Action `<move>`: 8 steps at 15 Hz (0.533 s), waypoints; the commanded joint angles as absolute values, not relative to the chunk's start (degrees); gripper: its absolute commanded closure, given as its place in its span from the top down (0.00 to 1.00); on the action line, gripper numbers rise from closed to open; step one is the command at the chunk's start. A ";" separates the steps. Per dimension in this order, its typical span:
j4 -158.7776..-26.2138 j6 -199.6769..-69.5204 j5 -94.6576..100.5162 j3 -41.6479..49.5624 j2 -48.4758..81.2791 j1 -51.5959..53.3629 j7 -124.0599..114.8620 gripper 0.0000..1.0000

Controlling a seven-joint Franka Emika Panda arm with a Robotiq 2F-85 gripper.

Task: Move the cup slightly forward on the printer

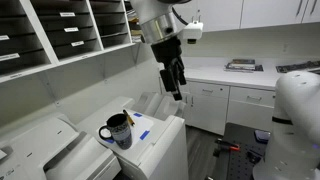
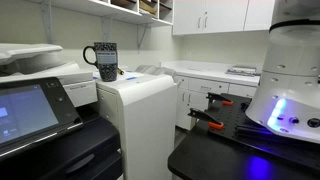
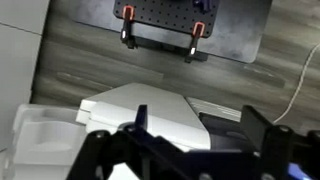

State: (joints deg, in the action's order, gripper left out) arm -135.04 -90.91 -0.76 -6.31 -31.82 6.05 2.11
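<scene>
Here, cup point(image 1: 117, 131) upright on printer point(image 1: 168, 148), stick point(image 1: 127, 116) beside it (end effector point(image 1: 178, 94) aloft, spread).

Glossy white arm point(image 1: 155, 18) w/ blk hand point(image 1: 178, 95)

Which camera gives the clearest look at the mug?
An exterior view looking down on the cup: handle, rim and stick all show. In an exterior view the cup stands side-on. The wrist view misses it.
</scene>
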 commanded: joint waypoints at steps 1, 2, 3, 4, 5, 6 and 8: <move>-134.92 -90.80 -0.65 -6.06 -31.76 6.38 1.96 1.00; -134.92 -90.80 -0.65 -6.06 -31.76 6.38 1.96 1.00; -134.92 -90.80 -0.65 -6.06 -31.76 6.38 1.96 1.00; -134.92 -90.80 -0.65 -6.06 -31.76 6.38 1.96 1.00; -134.92 -90.80 -0.65 -6.06 -31.76 6.38 1.96 1.00; -134.92 -90.80 -0.65 -6.06 -31.76 6.38 1.96 1.00; -135.29 -93.17 -1.42 -6.28 -31.13 6.05 0.19 1.00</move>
